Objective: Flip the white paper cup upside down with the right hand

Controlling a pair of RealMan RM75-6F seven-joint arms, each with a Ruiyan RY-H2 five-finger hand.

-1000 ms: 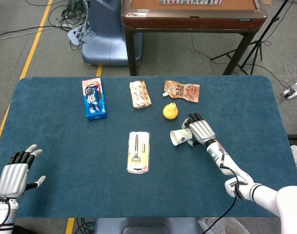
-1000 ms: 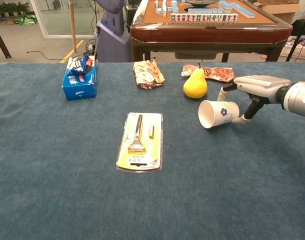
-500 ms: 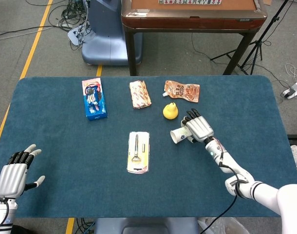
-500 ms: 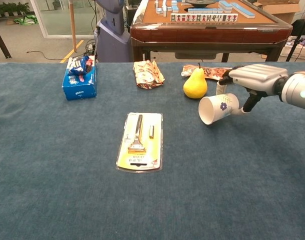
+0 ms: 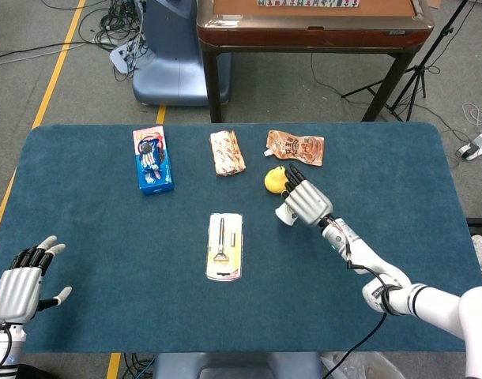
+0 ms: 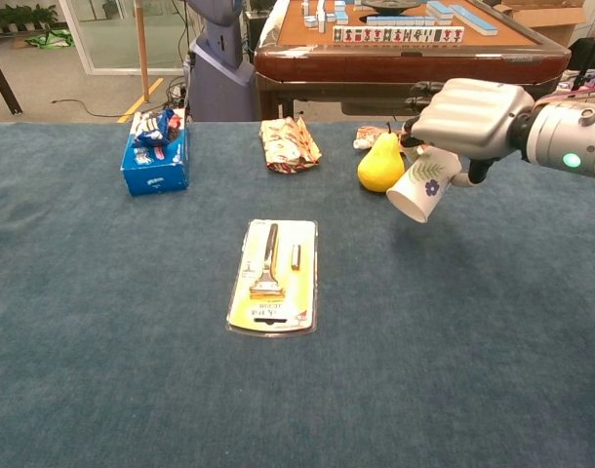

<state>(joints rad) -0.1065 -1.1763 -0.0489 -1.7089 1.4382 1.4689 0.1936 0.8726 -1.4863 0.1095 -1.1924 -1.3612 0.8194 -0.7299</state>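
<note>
Blue felt table [image 5: 83, 237]: left hand [image 5: 20, 276] at near-left corner, fingers spread, holding nothing. Razor blister pack [image 6: 272, 276] mid-table. Right hand [image 6: 465, 115] grips white paper cup w/ flower print [image 6: 420, 185], lifted off table, mouth tilted down-left, just beside yellow pear [image 6: 378, 164].

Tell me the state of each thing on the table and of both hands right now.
white paper cup: held off the table, tilted, mouth facing down-left.
right hand: grips the cup from above.
left hand: holds nothing, fingers apart.
pear: upright, behind the cup.
razor pack: flat, sealed.
blue box: lying on the table.
snack packet: lying, crumpled.
orange pouch: lying flat.
</note>
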